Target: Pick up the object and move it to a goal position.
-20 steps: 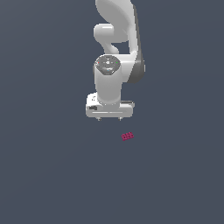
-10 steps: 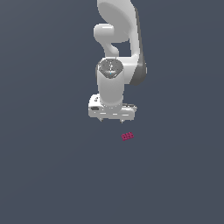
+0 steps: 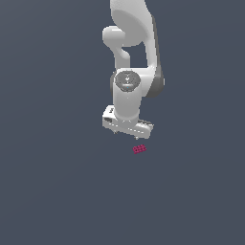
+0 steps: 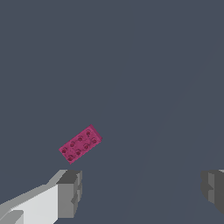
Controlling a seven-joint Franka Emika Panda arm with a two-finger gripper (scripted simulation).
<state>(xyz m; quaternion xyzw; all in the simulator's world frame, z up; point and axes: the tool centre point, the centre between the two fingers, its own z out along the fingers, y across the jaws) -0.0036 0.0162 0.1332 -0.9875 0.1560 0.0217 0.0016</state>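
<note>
The object, a tiny magenta-pink studded brick (image 3: pixel 139 149), lies flat on the dark grey floor. My white gripper (image 3: pixel 128 134) hangs above the floor, just behind the brick and slightly to the exterior view's left of it. In the wrist view the brick (image 4: pixel 80 144) lies at an angle ahead of one grey fingertip (image 4: pixel 70 192); the gripper (image 4: pixel 142 190) is open wide and empty, with the other fingertip (image 4: pixel 213 188) far across. The brick is outside the gap between the fingers and is not touched.
The white arm (image 3: pixel 131 57) rises behind the gripper to the exterior view's top edge. The plain dark grey floor (image 3: pixel 57 191) spreads on every side. No goal marker shows in either view.
The gripper has turned about its vertical axis and shifted slightly toward the exterior view's right, closer above the brick. The brick has not moved.
</note>
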